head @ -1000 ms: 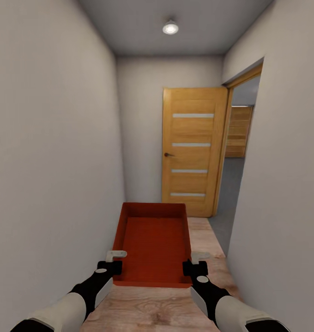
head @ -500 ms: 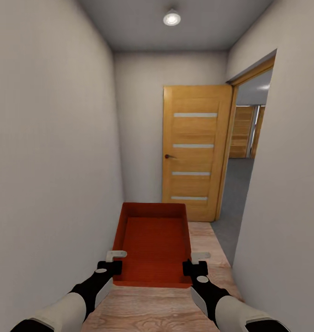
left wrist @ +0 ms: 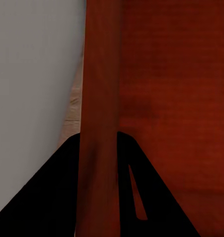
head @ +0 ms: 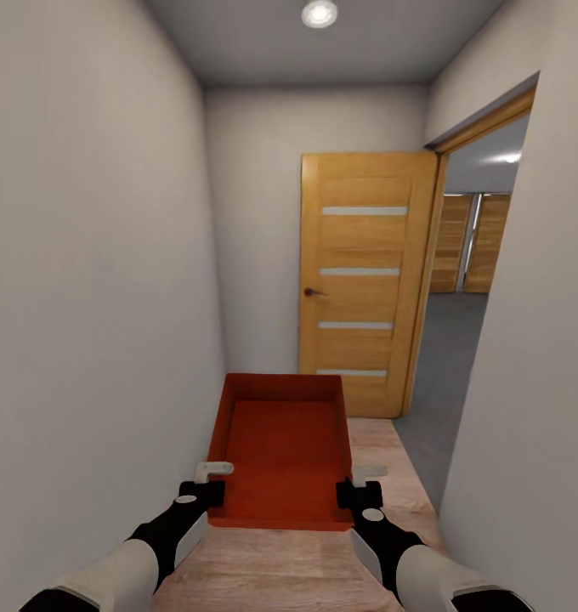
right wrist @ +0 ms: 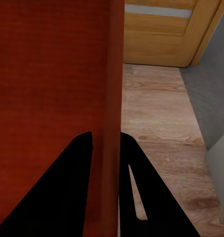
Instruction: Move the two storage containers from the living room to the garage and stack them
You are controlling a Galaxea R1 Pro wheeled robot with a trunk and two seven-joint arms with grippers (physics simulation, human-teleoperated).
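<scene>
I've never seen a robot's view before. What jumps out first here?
An orange-red rectangular bin is held out front, each side wall pinched between dark fingers. Ahead in the narrow white hallway, an open light-wood door stands beside a doorway onto grey floor.

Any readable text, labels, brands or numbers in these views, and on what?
None. The orange-red container is plain on its floor and walls, and so is its wall in both wrist views. The wooden door carries only pale horizontal strips, no lettering. The corridor walls and ceiling light are unmarked.
</scene>
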